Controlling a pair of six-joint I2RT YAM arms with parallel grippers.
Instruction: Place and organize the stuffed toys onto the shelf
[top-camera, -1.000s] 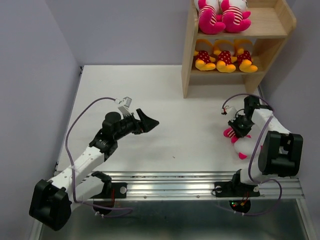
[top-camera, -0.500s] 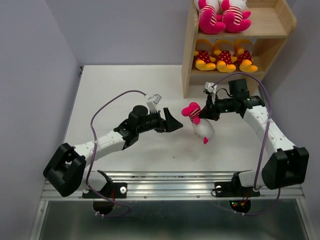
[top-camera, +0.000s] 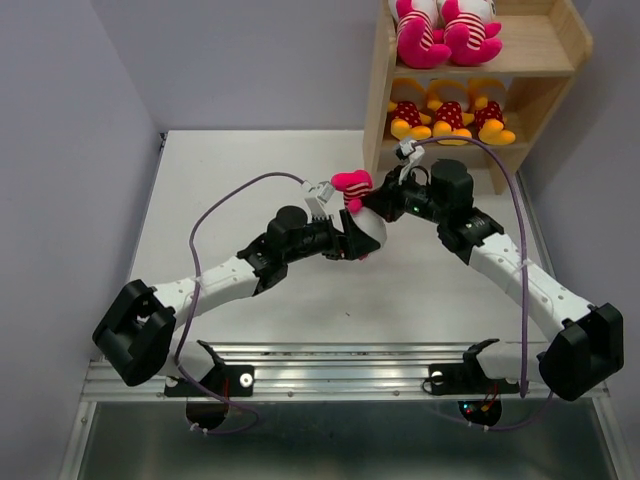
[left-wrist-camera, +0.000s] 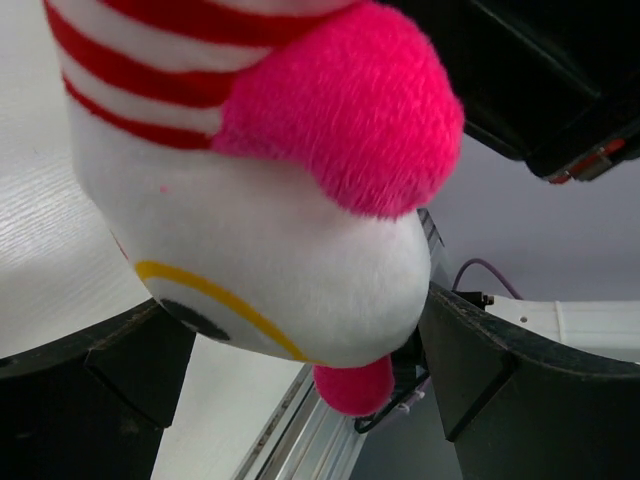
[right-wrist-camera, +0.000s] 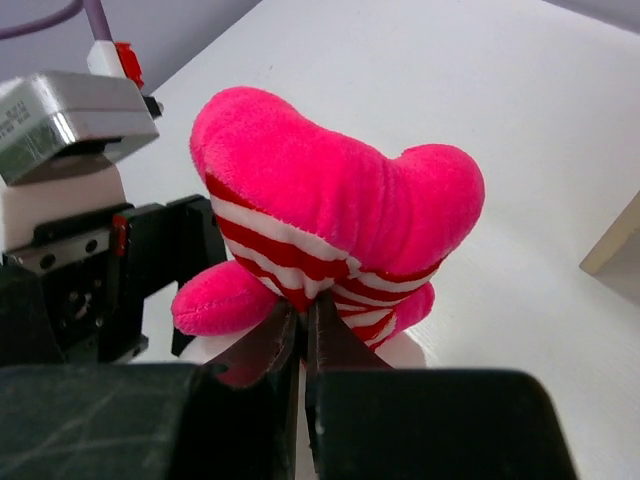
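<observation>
A pink-and-white striped stuffed toy (top-camera: 362, 222) hangs upside down over the middle of the table, pink legs up and white head down. My right gripper (top-camera: 388, 204) is shut on the striped cloth of its body (right-wrist-camera: 330, 210), fingertips pinched together (right-wrist-camera: 303, 322). My left gripper (top-camera: 348, 240) is open, with one jaw on each side of the toy's white head (left-wrist-camera: 280, 230); the head fills the gap and I cannot tell if the jaws touch it. The wooden shelf (top-camera: 376, 110) stands at the back right. It holds two striped toys (top-camera: 445, 30) on top and three yellow-orange toys (top-camera: 450, 112) below.
Both arms meet over the table's middle, cables arching above them. The shelf's left side panel stands just behind the right wrist. A metal rail (top-camera: 340, 360) runs along the near edge. Grey walls close the left and back.
My right arm lifted the striped toy from the table's right side and carried it left to the middle. My left arm reached right, and its open jaws now flank the toy's head.
</observation>
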